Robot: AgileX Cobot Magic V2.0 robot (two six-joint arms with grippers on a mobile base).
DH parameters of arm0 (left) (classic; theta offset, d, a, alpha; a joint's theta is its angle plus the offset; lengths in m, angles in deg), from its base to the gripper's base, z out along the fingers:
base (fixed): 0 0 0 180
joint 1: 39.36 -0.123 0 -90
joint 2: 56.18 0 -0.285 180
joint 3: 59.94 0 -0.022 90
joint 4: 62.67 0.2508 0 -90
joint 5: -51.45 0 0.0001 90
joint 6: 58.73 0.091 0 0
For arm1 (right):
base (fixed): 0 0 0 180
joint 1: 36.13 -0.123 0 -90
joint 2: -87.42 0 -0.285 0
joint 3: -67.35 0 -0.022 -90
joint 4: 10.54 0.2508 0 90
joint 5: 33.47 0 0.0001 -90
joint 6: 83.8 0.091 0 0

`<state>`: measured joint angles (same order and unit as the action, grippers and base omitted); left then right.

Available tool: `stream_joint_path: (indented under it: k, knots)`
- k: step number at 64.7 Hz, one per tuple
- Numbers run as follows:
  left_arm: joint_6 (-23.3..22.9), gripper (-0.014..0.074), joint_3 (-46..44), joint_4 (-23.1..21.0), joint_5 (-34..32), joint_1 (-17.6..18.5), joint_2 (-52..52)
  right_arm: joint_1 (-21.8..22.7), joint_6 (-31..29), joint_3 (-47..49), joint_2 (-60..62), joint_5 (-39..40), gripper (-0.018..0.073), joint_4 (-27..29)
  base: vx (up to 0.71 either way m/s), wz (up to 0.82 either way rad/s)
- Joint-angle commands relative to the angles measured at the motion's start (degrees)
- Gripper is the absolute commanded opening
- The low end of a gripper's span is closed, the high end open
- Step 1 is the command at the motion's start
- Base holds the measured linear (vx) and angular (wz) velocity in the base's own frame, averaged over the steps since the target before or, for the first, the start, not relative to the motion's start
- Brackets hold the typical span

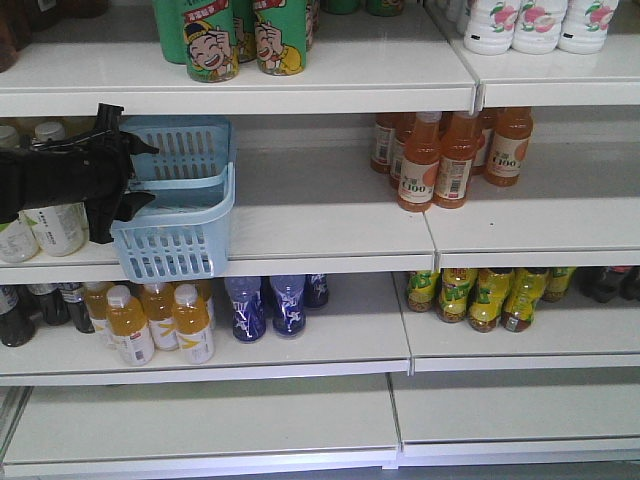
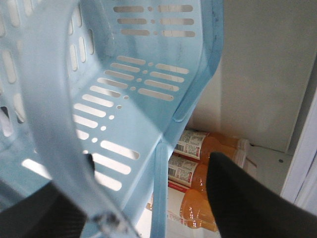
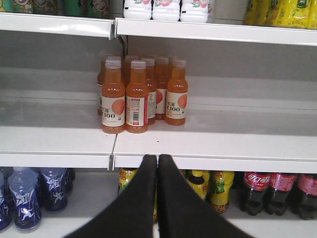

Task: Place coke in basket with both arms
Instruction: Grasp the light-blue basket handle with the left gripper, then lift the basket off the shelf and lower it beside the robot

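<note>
The light blue basket (image 1: pixel 180 235) hangs tilted at the front edge of the middle shelf, at the left. My left gripper (image 1: pixel 152 172) reaches in from the left and is open, one finger above and one below the basket's near wall. In the left wrist view the basket (image 2: pixel 138 64) fills the frame, and a strip of orange bottles shows between it and the right finger (image 2: pixel 247 198). My right gripper (image 3: pixel 157 157) is shut with nothing in it, in front of the shelf lip below the orange bottles. It does not show in the front view. The coke is in view at the lower right of the right wrist view.
Orange juice bottles (image 1: pixel 440 160) (image 3: pixel 133 94) stand on the middle shelf to the right. Green cans (image 1: pixel 230 40) and white bottles (image 1: pixel 530 25) sit above. Below are yellow-green bottles (image 1: pixel 480 295), blue bottles (image 1: pixel 265 305) and dark cola bottles (image 3: pixel 257 188).
</note>
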<state>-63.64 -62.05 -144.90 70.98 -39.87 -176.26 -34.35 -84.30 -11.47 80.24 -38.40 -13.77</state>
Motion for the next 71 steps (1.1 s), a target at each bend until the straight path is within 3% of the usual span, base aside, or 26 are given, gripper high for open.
stream_joint_path:
  k: [1,8,18,23,31,46,54,62,71]
  knots:
    - [2.4,0.0429,-3.9,-3.6,2.6,0.2,1.2,0.4,-0.2,-0.6,1.0,4.0,-0.0009,-0.1,0.00,0.00]
    - [8.3,0.0347,-4.8,-6.6,3.7,0.2,0.3,0.4,-0.2,-0.6,1.0,4.1,-0.0009,-0.1,0.00,0.00]
    - [17.5,0.0109,-4.8,-9.6,4.4,0.0,0.4,0.4,-0.2,-0.6,1.0,4.0,-0.0009,-0.1,0.00,0.00]
    - [19.4,-0.0011,-4.5,-9.3,5.4,0.0,0.5,0.4,-0.2,-0.6,1.0,4.0,-0.0009,-0.1,0.00,0.00]
    - [21.0,-0.0008,-2.6,-9.3,8.0,0.0,1.1,0.4,-0.2,-0.6,1.0,4.0,-0.0009,-0.1,0.00,0.00]
    - [29.6,-0.0008,4.1,-9.6,16.0,0.0,4.0,0.4,-0.2,-0.6,1.0,4.0,-0.0009,-0.1,0.00,0.00]
    - [38.0,-0.0008,9.1,-13.1,20.7,0.0,7.1,0.4,-0.2,-0.6,1.0,4.0,-0.0009,-0.1,0.00,0.00]
    - [46.4,-0.0008,15.2,-20.0,26.2,0.0,10.9,0.4,-0.2,-0.6,1.0,4.0,-0.0009,-0.1,0.00,0.00]
    - [47.6,-0.0008,21.5,-20.0,32.9,0.0,14.8,0.4,-0.2,-0.6,1.0,4.0,-0.0009,-0.1,0.00,0.00]
